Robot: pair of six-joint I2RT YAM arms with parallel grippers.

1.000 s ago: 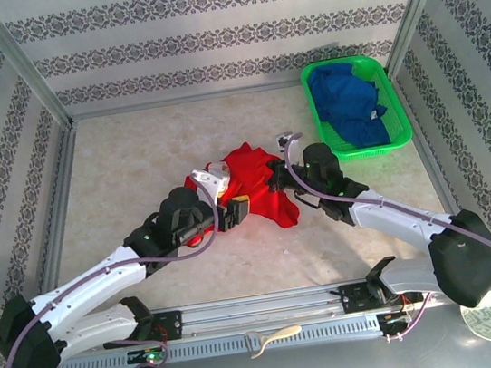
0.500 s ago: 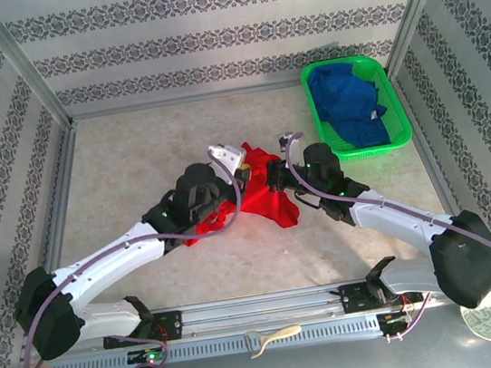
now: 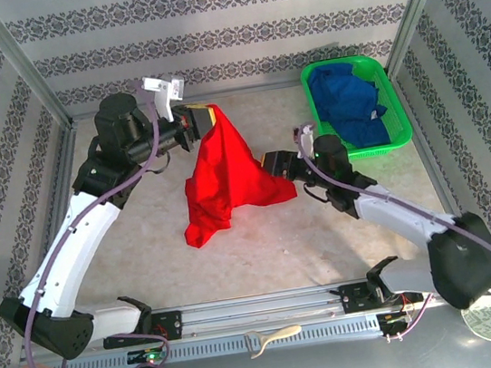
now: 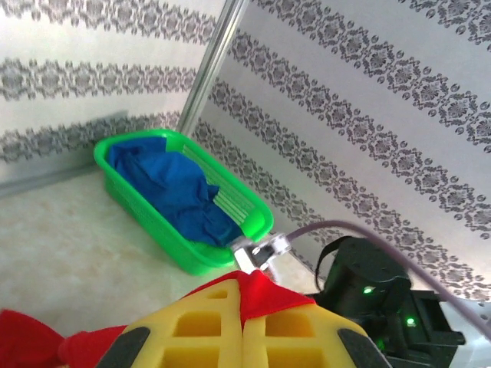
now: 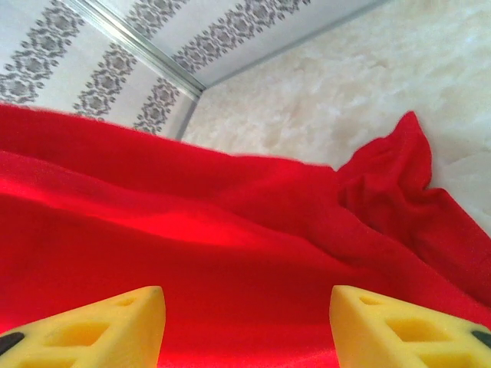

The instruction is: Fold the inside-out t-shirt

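The bright red t-shirt (image 3: 221,174) hangs like a tent from my left gripper (image 3: 209,119), which is raised over the back of the table and shut on a pinch of its cloth (image 4: 265,295). The shirt's lower end trails onto the table at the front left. My right gripper (image 3: 272,161) sits low at the shirt's right edge with its yellow fingers (image 5: 115,322) spread wide apart, open. Red cloth (image 5: 230,253) lies between and just beyond them; no grip shows.
A green basket (image 3: 394,99) holding a blue garment (image 3: 348,101) stands at the back right, close to the right arm. Patterned walls and metal posts enclose the table. The beige table top (image 3: 168,177) stretches out left of the shirt.
My left gripper has risen and swung back-left with the shirt, pulling the crumpled heap up into a hanging tent. The right gripper stays low at the shirt's right edge.
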